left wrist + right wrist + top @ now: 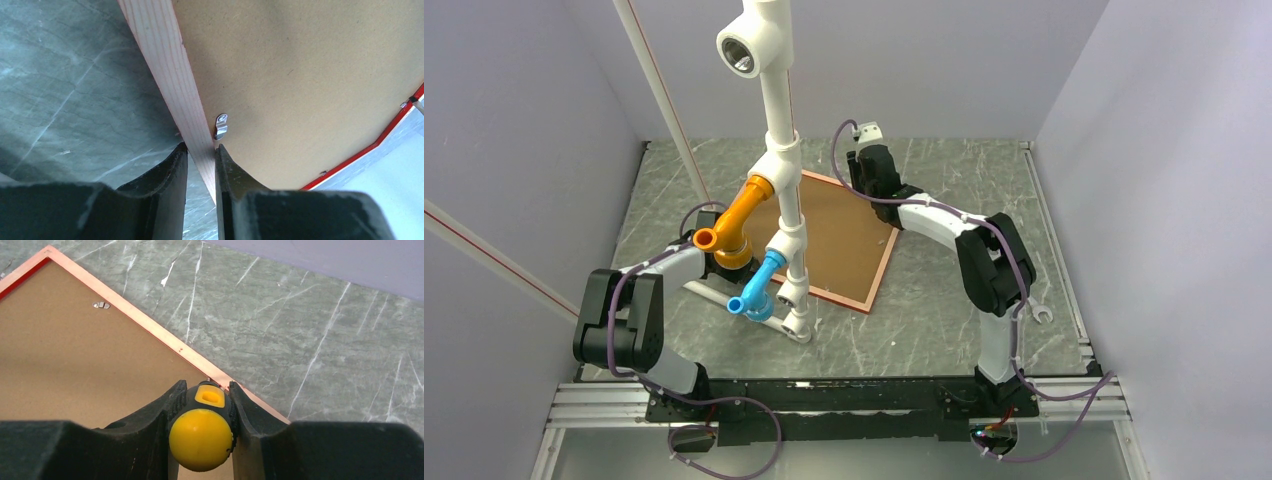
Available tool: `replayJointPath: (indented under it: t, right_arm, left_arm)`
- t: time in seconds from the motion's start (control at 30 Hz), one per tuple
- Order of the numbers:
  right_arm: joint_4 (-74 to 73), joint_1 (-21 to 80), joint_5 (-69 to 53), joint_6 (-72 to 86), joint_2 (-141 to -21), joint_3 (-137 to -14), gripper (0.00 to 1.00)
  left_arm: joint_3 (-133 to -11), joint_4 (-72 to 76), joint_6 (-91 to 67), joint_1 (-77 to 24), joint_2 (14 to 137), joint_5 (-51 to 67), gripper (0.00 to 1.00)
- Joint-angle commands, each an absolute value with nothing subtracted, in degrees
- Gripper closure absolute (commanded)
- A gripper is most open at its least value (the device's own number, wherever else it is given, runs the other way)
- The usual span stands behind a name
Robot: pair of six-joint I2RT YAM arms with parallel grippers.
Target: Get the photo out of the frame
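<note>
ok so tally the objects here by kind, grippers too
frame: 1
pipe assembly: 1
yellow-handled tool: 1
grippers: 2 (left gripper, right gripper)
total: 5

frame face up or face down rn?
Face down. The brown backing board faces up inside the frame, with a metal clip showing on it. The photo is not visible.

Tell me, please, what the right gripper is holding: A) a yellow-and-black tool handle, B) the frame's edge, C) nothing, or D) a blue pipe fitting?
A: the right gripper is closed around a yellow-and-black tool handle, with the frame lying beyond it.
</note>
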State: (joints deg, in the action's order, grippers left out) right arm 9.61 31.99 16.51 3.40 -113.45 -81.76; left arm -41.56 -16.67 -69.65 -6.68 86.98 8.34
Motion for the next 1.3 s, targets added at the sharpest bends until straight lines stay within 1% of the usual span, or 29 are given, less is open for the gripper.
replayJointPath:
  t: [0.0,0.1,0.33,0.5,0.67,0.77,0.93,1.0,1.07,1.17,1.27]
  right_arm:
    - [12.77,31.82,18.99,2.24,-114.37,-83.95,1.00]
    - [12.64,31.79,19.10,2.32,-114.71,-84.70,1.00]
    - [7.99,31.81,25.62,1.57,-115.09,-86.37,1.00]
    - [5.01,31.90,29.06,3.00,-113.31,-84.86,1.00]
    - [1.70,31.98,28.49,3.45,-113.90,-86.61,1.00]
    - [-3.73,31.98,27.88,3.97,-115.34,-89.92,1.00]
    - [-6.58,31.96,22.16,6.69,-114.23,-89.90,1.00]
    - [-5.32,31.84,16.78,7.50,-112.17,-88.06,1.00]
    - [-1.96,31.88,12.53,8.83,-108.16,-83.60,1.00]
    - [2.32,31.44,9.47,12.06,-100.97,-78.05,1.00]
    - [4.71,31.38,9.94,13.10,-94.54,-73.65,1.00]
  left_arm:
    - [-39.77,-16.13,-69.27,-6.64,89.12,6.31,0.79]
    - [-39.56,-15.88,-69.39,-6.64,89.12,6.34,0.79]
    - [-39.64,-15.74,-69.46,-6.44,89.21,6.74,0.79]
    - [-39.86,-15.93,-69.38,-5.99,89.43,7.05,0.80]
    - [-39.77,-15.95,-69.38,-5.71,89.17,6.83,0.80]
    - [-39.73,-15.75,-69.47,-5.72,89.30,7.05,0.79]
    - [-39.97,-15.49,-69.37,-5.47,89.65,7.38,0.80]
    - [-39.98,-15.43,-69.20,-5.38,89.73,7.49,0.80]
    - [-39.97,-15.25,-69.08,-5.37,89.79,7.56,0.80]
    - [-39.82,-14.84,-68.71,-5.36,89.74,7.66,0.79]
    - [-39.94,-14.33,-68.10,-5.36,90.27,8.39,0.79]
